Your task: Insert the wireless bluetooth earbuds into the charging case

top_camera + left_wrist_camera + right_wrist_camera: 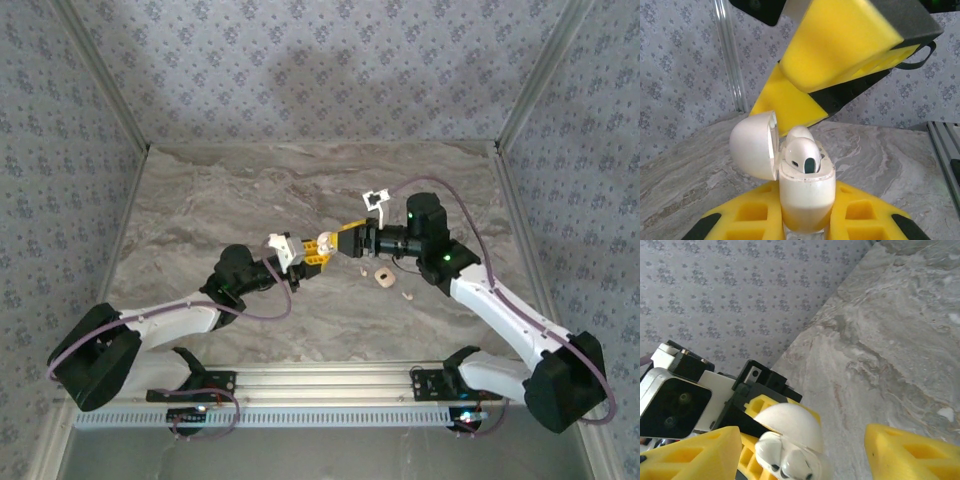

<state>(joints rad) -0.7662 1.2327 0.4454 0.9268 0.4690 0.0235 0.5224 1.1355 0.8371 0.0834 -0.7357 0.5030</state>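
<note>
**Item 1, your left gripper** (312, 250): pressed together on the charging case (807, 192). Its yellow fingers (747, 217) clamp the lower body of the case from both sides. It holds the case upright above the table (300, 180), near the middle.

**Item 2, charging case:** white and glossy, with a rounded body. Its lid (752, 145) stands open, tipped to the left in the left wrist view.

**Item 3, earbuds** (802, 156): two, white. They sit in the case, one behind the other, with their rounded tops above the rim.

**Item 4, your right gripper** (342, 240): spread and pinching nothing. In the right wrist view its yellow fingers (695, 455) stand on either side of the case, clear of it. In the left wrist view you see them hanging just above the open case.

**Item 5, tan ring-like piece** (382, 275): small, lying on the table on the near side of your right gripper.

**Item 6, whitish bit** (408, 294): tiny, lying on the table near the tan piece and apart from it. It is too small to tell more.
</note>
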